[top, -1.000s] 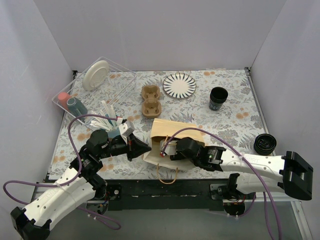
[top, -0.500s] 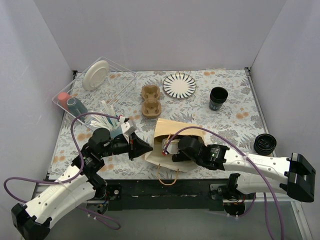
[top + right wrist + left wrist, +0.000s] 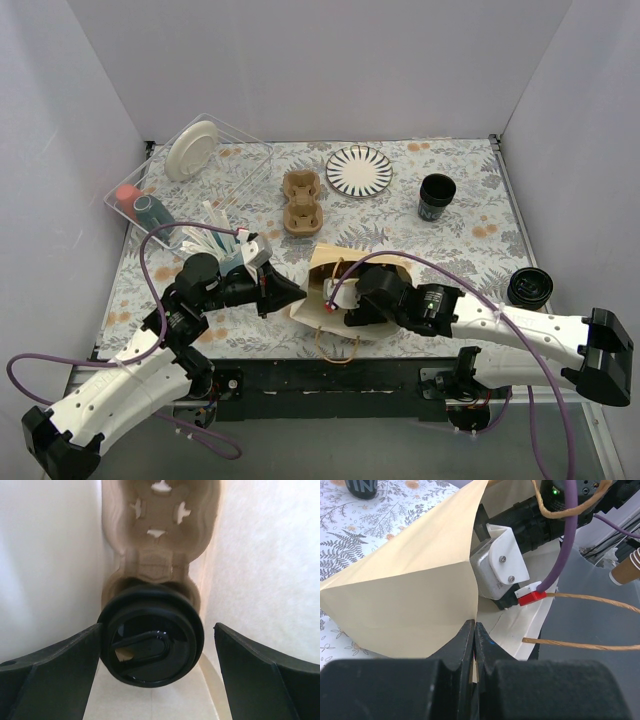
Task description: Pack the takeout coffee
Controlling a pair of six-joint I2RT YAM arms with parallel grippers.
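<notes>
A takeout coffee cup with a round black lid (image 3: 150, 642) sits in the near pocket of a brown moulded carrier (image 3: 160, 555) inside the cream paper bag (image 3: 350, 262). My right gripper (image 3: 158, 625) is open inside the bag, one finger on each side of the lid; the left finger (image 3: 60, 670) is close to it and the right finger (image 3: 270, 680) stands apart. My left gripper (image 3: 474, 625) is shut on the bag's left rim and holds the mouth open (image 3: 293, 292). The right gripper's fingers are hidden by the bag in the top view.
A second brown carrier (image 3: 303, 202) lies behind the bag, next to a striped plate (image 3: 359, 170). An open dark cup (image 3: 437, 195) stands at the back right and a round black lid (image 3: 529, 288) at the right edge. A dish rack (image 3: 190, 175) is at the back left.
The right gripper's fingers have spread wider. The right wrist has shifted slightly further along the bag, and the bag's mouth has lifted a little. The left gripper keeps its hold.
</notes>
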